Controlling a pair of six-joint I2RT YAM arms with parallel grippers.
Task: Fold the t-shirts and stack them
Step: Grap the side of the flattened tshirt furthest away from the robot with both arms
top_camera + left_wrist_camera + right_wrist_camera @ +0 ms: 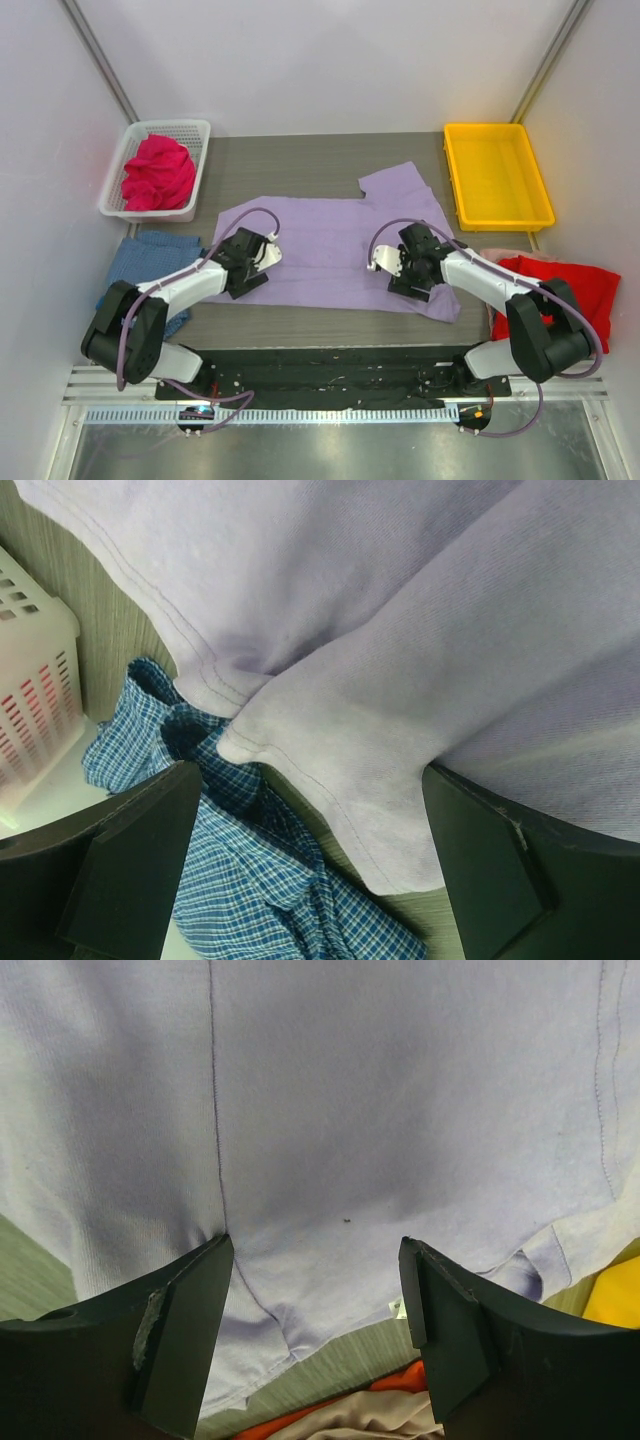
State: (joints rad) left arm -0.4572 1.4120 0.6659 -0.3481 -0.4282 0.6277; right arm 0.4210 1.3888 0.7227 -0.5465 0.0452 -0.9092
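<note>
Top external view: two arms reach from the near edge over a grey wood-grain table [300, 160]
Left gripper [246, 270]: low over the near left part of the lavender t-shirt [320, 235], jaws spread as wide as they go, nothing pinched between them
Left wrist view: the two dark fingers stand either side of a doubled, hemmed corner of the lavender cloth, and checked cloth lies just beside that corner, touching it
Right gripper [410, 275]: low over the near right part of the lavender t-shirt, jaws apart, nothing held
Right wrist view: flat lavender cloth with a stitched seam fills the space between the fingers; a strip of red cloth and some pale beige cloth show at the bottom edge
Blue checked t-shirt [150, 255]: crumpled at the near left of the table, against the left edge of the lavender one
Red t-shirt [565, 285]: crumpled at the near right, just right of the right arm
Lavender t-shirt: spread mostly flat across the middle of the table, one flap reaching far right towards the tray
White mesh basket [195, 130]: far left corner
Magenta-pink t-shirt [158, 172]: bunched up inside the basket
Yellow tray [497, 128]: far right, just beyond the lavender flap
</note>
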